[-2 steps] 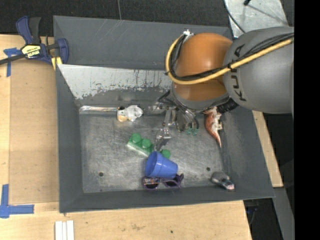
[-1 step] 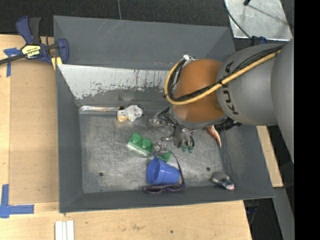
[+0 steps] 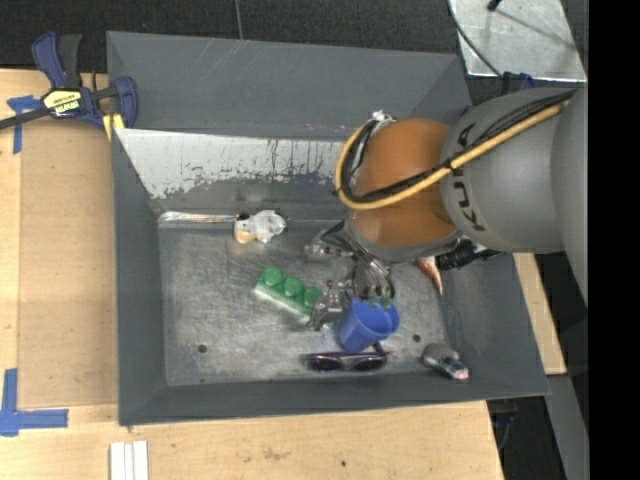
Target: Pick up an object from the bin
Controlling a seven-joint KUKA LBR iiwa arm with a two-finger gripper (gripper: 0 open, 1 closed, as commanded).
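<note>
Camera view, claw position: the claw (image 3: 350, 293) sits low in the bin (image 3: 140, 268), right of centre, between a green studded block (image 3: 285, 293) and a blue cup (image 3: 365, 325), close against both.
Claw state: how far open it is cannot be told; no item is seen in its hold.
Nearby: dark sunglasses (image 3: 347, 361) lie just in front of the cup.
Progress: judged at the reach-in stage; grip and lift are not yet done.
Writing: letters "KU" on the grey arm (image 3: 520, 168); nothing else legible.

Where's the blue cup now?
In camera view, blue cup sits lower-right on the bin floor, just above the dark sunglasses, right of the green block.
</note>
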